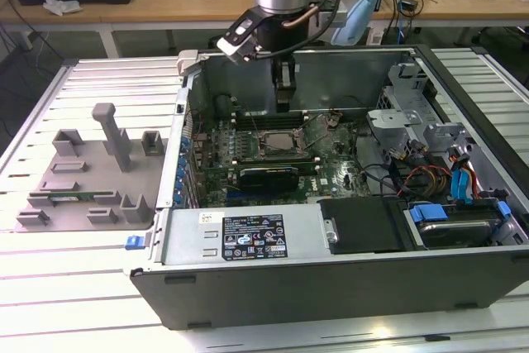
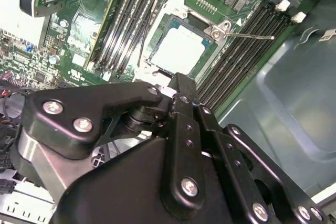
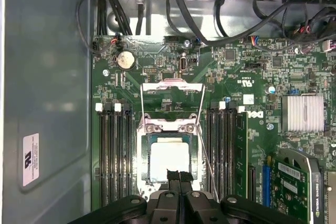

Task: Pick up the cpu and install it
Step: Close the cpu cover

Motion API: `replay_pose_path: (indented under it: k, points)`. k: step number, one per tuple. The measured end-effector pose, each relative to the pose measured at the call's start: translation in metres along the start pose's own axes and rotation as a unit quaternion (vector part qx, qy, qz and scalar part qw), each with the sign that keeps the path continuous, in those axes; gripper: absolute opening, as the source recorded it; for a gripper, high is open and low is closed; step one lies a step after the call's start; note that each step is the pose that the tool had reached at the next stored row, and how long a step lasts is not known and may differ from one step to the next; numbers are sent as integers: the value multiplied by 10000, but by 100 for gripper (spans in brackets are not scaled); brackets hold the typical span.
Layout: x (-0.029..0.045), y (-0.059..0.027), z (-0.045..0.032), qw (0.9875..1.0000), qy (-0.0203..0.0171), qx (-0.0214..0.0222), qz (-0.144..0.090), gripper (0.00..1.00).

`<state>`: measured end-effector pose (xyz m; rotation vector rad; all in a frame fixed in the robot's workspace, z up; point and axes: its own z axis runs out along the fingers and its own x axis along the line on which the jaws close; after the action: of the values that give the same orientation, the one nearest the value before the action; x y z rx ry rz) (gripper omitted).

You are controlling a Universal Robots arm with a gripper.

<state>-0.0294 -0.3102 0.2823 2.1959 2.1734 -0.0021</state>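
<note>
- We see the end effector (image 3: 178,175) with its two black fingertips pressed together and nothing between them.
- In the exterior view the end effector (image 1: 283,105) hangs straight down from the arm inside the open computer case (image 1: 248,287), near the case's far wall and above the motherboard (image 3: 252,77).
- The cpu (image 3: 169,162) lies flat in its socket (image 3: 142,153) at the middle of the motherboard, pale metal top facing up. It is in no grip.
- In the first wrist view the closed fingertips overlap the edge of the cpu. In the second wrist view the end effector (image 2: 181,82) sits just beside the cpu (image 2: 178,50). We cannot tell from these views whether there is contact, but in the exterior view the tips look raised off the board.
- The socket's load plate (image 3: 171,84) stands swung open, and its thin wire lever (image 3: 207,166) is released alongside the socket.
- Rows of memory slots (image 3: 115,156) flank the socket on both sides.
- The case rests on the ribbed metal bench (image 1: 83,303), covering its middle and the exterior view's right.
- A grey fixture tray (image 1: 83,181) lies near the bench edge at the exterior view's left, well apart from the end effector.
</note>
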Motion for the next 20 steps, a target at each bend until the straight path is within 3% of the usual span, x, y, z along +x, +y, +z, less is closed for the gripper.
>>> replay_pose_path:
  k: [12,20]
  points:
    - [1,211,8,10000,1,0,0,11]
    - [3,441,17,10000,1,0,1,11]
